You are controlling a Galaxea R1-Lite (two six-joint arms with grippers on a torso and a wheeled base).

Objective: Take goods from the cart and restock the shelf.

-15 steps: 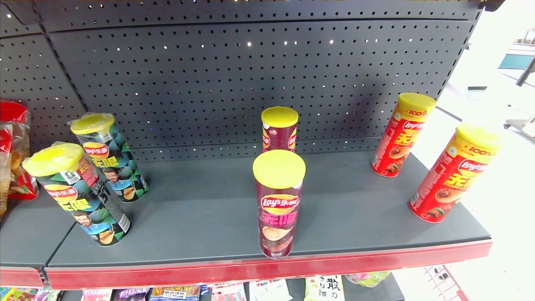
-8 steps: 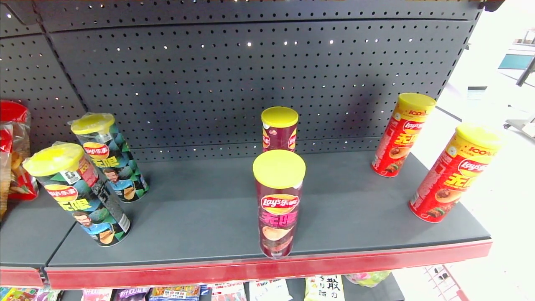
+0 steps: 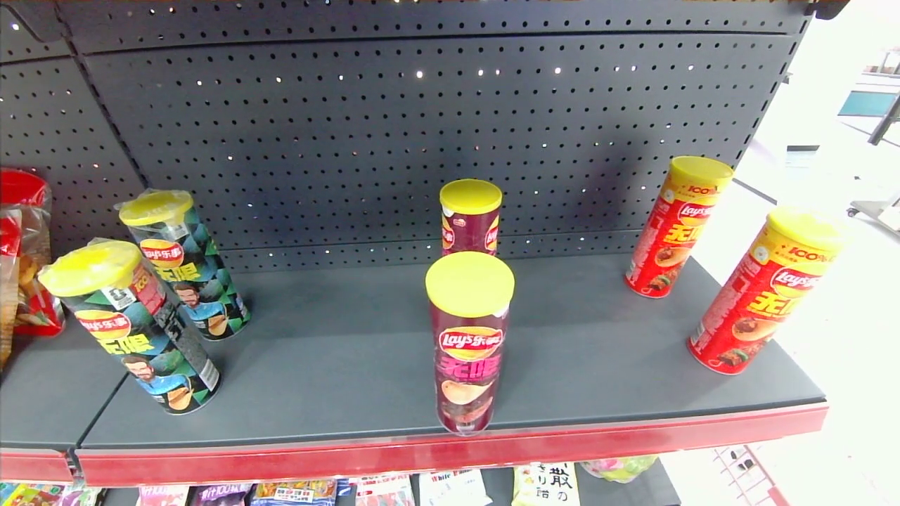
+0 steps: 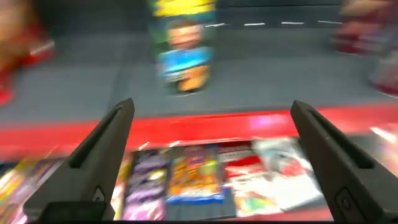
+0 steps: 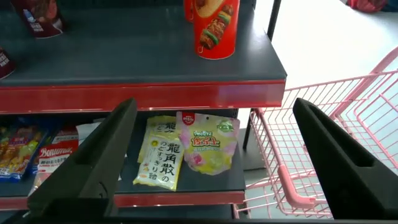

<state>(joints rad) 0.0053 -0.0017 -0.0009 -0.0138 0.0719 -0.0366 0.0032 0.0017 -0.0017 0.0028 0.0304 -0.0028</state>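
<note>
Across mid-frame in the head view, six cans (image 3: 470, 344) stand on the shelf (image 3: 337, 365).
The left gripper (image 4: 211, 162) and right gripper (image 5: 214, 162) gape wide, empty; the cart (image 5: 297, 200) sits beside the shelf's end.

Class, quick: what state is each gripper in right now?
Left gripper: open, holding nothing.
Right gripper: open, holding nothing.

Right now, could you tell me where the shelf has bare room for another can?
Two bare patches on the shelf: one between the teal cans and the maroon cans, one between the maroon cans and the red cans. Crowded at the left end, where snack bags sit beside the teal cans.
</note>
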